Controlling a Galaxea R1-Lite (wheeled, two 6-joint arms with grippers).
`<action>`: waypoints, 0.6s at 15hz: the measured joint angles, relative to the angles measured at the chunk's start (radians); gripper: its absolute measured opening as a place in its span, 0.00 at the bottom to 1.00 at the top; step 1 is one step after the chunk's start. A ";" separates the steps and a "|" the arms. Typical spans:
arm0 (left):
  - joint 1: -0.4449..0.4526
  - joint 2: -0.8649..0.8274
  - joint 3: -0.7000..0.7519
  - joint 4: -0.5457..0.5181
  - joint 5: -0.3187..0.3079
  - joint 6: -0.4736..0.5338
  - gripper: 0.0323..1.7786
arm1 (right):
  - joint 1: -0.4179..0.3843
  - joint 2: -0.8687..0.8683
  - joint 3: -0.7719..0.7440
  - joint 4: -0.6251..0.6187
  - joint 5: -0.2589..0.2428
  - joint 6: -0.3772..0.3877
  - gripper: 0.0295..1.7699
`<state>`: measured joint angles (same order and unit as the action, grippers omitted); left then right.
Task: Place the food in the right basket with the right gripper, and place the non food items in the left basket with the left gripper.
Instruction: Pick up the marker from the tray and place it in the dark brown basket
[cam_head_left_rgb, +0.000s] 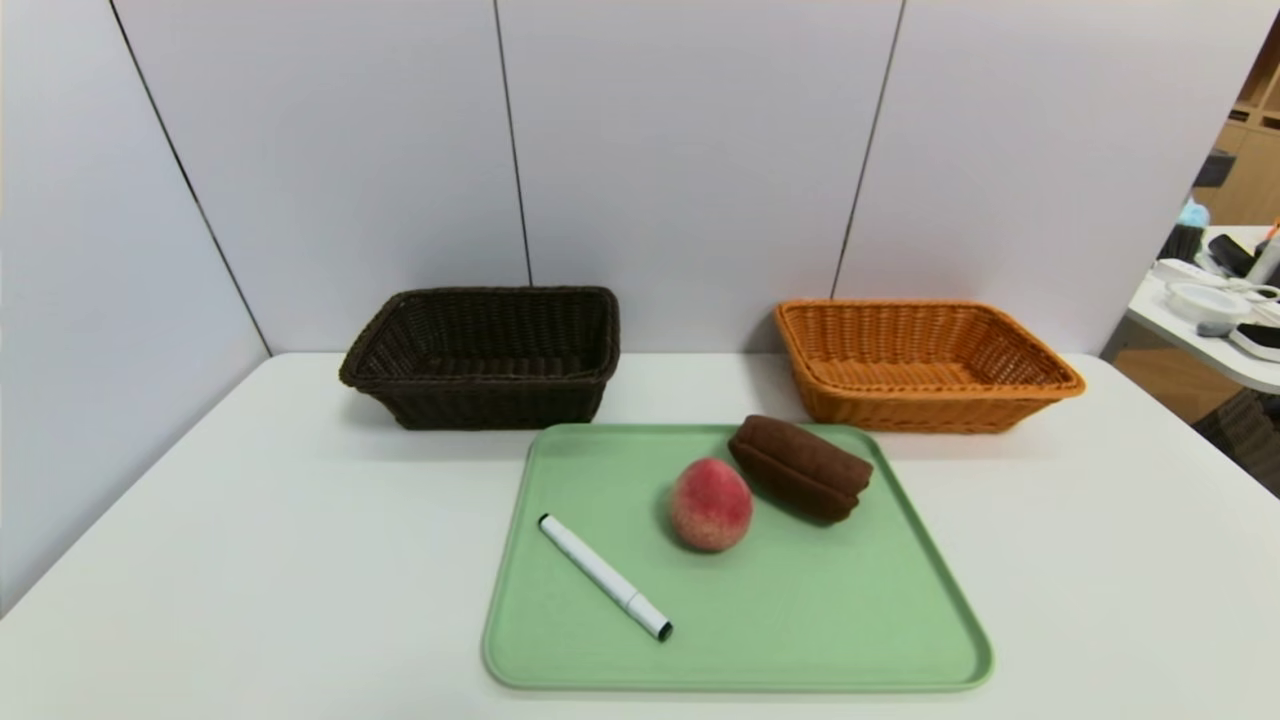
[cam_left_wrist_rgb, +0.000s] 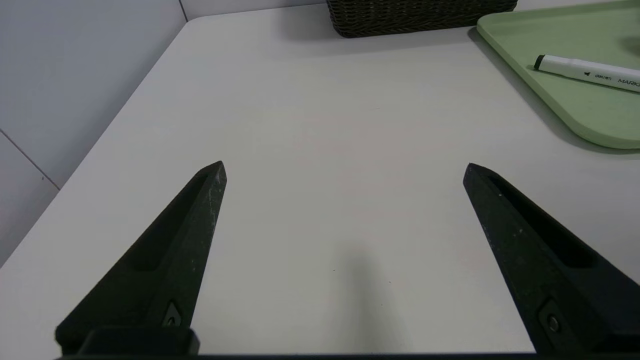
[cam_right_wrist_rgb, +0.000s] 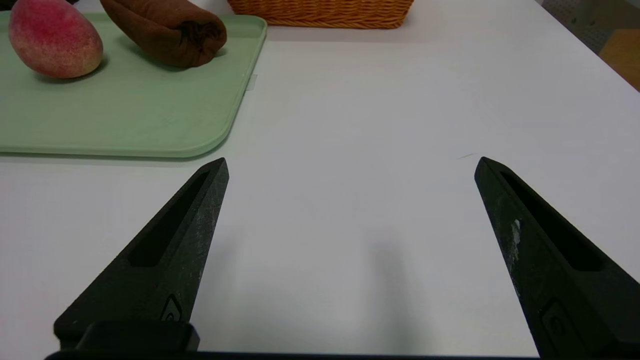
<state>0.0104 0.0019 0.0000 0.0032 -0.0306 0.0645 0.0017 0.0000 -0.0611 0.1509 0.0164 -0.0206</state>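
Note:
A green tray (cam_head_left_rgb: 800, 640) at the table's front middle carries a pink peach (cam_head_left_rgb: 710, 505), a brown bread roll (cam_head_left_rgb: 800, 467) and a white marker (cam_head_left_rgb: 604, 576). Behind it stand a dark brown basket (cam_head_left_rgb: 485, 355) on the left and an orange basket (cam_head_left_rgb: 920, 362) on the right. Neither arm shows in the head view. My left gripper (cam_left_wrist_rgb: 345, 167) hangs open over bare table left of the tray (cam_left_wrist_rgb: 590, 100), with the marker (cam_left_wrist_rgb: 585, 72) ahead of it. My right gripper (cam_right_wrist_rgb: 350, 162) hangs open over bare table right of the tray (cam_right_wrist_rgb: 150, 125), the peach (cam_right_wrist_rgb: 52, 37) and roll (cam_right_wrist_rgb: 165, 30) beyond it.
Grey wall panels close the table's back and left side. A second table with clutter (cam_head_left_rgb: 1220, 300) stands off to the right. The dark basket's base (cam_left_wrist_rgb: 420, 15) and the orange basket's base (cam_right_wrist_rgb: 320, 12) show at the far edge of the wrist views.

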 joint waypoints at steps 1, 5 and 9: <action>0.000 0.000 0.000 0.000 0.000 -0.001 0.95 | 0.000 0.000 0.000 0.000 0.000 0.000 0.96; 0.000 0.000 0.000 0.000 0.000 -0.001 0.95 | 0.000 0.000 0.000 0.001 -0.001 0.009 0.96; 0.000 0.000 0.000 0.000 -0.001 0.006 0.95 | 0.000 0.000 0.001 0.000 -0.003 0.014 0.96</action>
<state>0.0104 0.0019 0.0000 0.0032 -0.0317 0.0706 0.0013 0.0000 -0.0604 0.1511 0.0130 -0.0070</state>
